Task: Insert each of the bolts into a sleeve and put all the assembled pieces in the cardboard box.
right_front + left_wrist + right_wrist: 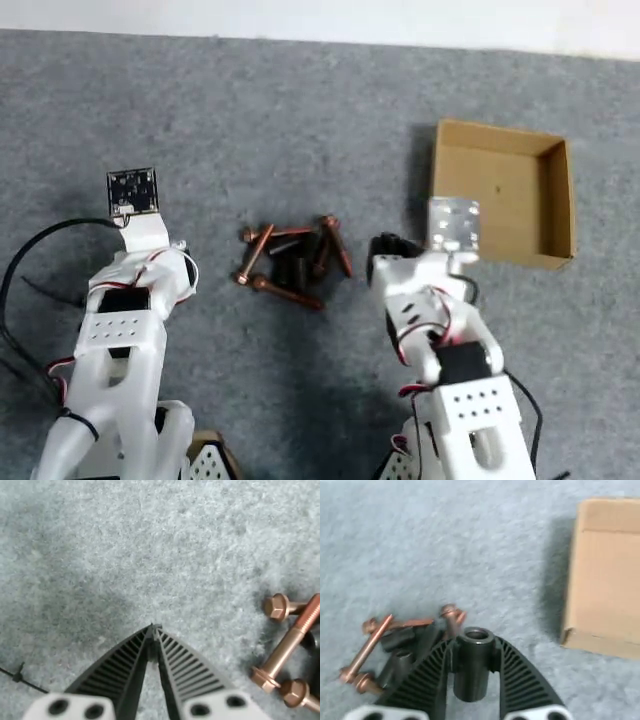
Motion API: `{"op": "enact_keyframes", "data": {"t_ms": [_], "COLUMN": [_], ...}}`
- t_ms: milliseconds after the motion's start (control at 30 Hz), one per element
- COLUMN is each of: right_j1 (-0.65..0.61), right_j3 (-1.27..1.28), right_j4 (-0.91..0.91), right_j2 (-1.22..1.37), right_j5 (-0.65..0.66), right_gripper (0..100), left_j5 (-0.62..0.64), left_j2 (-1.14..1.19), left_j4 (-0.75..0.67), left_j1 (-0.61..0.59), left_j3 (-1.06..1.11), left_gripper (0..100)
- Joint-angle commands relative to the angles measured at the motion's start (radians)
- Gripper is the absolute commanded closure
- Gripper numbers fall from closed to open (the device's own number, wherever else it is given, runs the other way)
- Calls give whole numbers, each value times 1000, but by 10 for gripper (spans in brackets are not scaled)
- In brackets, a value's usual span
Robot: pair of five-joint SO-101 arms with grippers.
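The right gripper (473, 649) is clamped on a dark sleeve (471, 672), long axis across the fingers, open end up (ready for a bolt). The bolts (287, 640) lie flat on the surface (125, 555), just beside the left gripper (153, 630), which is pressed together and empty.

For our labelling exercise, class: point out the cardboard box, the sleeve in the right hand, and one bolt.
cardboard box (500, 190), high view, bare inside floor
sleeve (471, 672), right wrist view, dark side wall
bolt (291, 641), left wrist view, middle of shaft
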Motion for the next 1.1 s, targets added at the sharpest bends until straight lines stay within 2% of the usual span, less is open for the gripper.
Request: {"op": "enact_keyframes", "data": {"t_ms": [0,100,333,600,700,800,1067], "right_j1": [51,59,61,74,74,74,64], "right_j3": [30,81,133,193,219,232,268], "right_j4": [-30,-30,-30,-30,-30,-30,-30], "right_j2": [-93,-150,-240,-363,-412,-449,-460], "right_j5": [6,6,6,6,6,8,11], "right_gripper": [994,994,994,994,994,994,992], "left_j5": [5,8,5,-3,-78,-83,-86], "left_j2": [-24,-24,-24,-19,-18,-18,-18], "left_j4": [-15,-17,-15,-15,-12,-9,91], "left_j1": [-8,-5,102,166,182,245,351], "left_j3": [-5,-4,-1,-1,-5,-4,-74], "left_gripper": [989,989,989,986,916,858,852]}}
